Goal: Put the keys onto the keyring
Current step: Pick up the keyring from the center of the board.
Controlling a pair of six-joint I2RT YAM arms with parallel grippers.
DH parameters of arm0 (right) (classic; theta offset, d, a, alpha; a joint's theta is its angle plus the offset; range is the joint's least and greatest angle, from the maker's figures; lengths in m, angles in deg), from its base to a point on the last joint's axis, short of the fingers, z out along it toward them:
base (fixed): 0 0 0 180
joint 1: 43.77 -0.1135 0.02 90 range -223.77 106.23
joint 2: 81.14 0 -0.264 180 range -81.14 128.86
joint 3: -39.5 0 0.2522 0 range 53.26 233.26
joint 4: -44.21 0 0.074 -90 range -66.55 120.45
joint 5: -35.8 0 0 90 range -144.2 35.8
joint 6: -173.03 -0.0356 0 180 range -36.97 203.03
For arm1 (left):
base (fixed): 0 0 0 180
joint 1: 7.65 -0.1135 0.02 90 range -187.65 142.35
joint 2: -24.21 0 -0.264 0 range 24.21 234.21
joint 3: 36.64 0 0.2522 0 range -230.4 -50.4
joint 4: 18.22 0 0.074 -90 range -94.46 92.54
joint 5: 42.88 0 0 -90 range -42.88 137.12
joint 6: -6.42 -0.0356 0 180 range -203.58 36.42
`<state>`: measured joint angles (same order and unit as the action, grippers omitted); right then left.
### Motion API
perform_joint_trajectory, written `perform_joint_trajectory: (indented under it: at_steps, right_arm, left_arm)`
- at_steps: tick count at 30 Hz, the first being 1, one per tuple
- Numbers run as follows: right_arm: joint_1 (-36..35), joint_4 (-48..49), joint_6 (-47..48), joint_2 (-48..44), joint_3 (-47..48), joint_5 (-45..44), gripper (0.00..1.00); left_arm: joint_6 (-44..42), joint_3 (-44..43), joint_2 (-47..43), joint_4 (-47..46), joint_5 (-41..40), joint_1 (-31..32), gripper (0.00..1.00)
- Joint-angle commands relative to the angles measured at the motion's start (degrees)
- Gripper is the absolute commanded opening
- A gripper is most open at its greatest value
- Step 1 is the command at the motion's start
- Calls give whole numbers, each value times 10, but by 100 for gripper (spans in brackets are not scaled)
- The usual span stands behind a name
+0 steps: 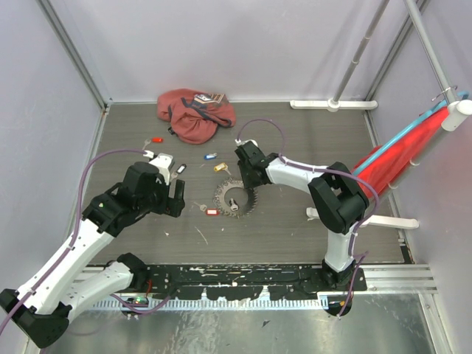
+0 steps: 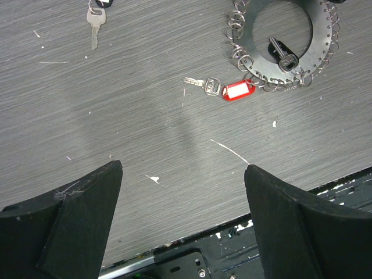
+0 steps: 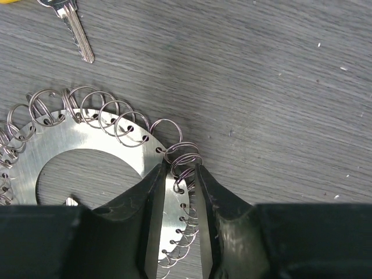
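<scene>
The keyring (image 1: 234, 198) is a flat metal disc with many small split rings round its rim, lying mid-table. My right gripper (image 3: 180, 174) is closing on its rim, with rings between the fingers (image 3: 212, 197). A red-tagged key (image 1: 212, 212) lies at the disc's left edge and also shows in the left wrist view (image 2: 238, 90) beside the disc (image 2: 253, 61). A dark key (image 2: 283, 53) lies in the disc's hole. My left gripper (image 2: 183, 171) is open and empty over bare table, near and left of the red-tagged key. Black (image 1: 181, 169), blue (image 1: 210, 155), yellow (image 1: 220, 167) and red (image 1: 156, 139) keys lie loose.
A reddish-pink cloth bag (image 1: 195, 114) lies at the back of the table. A red roll (image 1: 402, 151) leans along the right wall. The yellow key's blade (image 3: 75, 29) lies just beyond the disc. The black rail (image 2: 232, 250) marks the table's near edge.
</scene>
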<state>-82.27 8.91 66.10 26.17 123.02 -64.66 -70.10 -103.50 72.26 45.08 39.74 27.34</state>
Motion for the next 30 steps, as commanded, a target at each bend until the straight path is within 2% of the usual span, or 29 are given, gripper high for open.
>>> perform_joint_trajectory:
  at_steps: [1, 11, 24, 30]
  right_arm:
    - [1, 3, 3, 2, 27, -14, 31]
    - [1, 10, 7, -11, 18, -43, 1]
    - [1, 26, 48, -190, -35, -25, 1]
    - [1, 33, 98, -278, -70, 71, 1]
  left_arm:
    - [-9, 9, -4, -15, -2, -1, 93]
    - [-10, 9, -5, -16, -2, -2, 92]
    - [-9, 10, -13, -19, 0, -1, 93]
    - [-14, 15, -49, -43, 24, -1, 97]
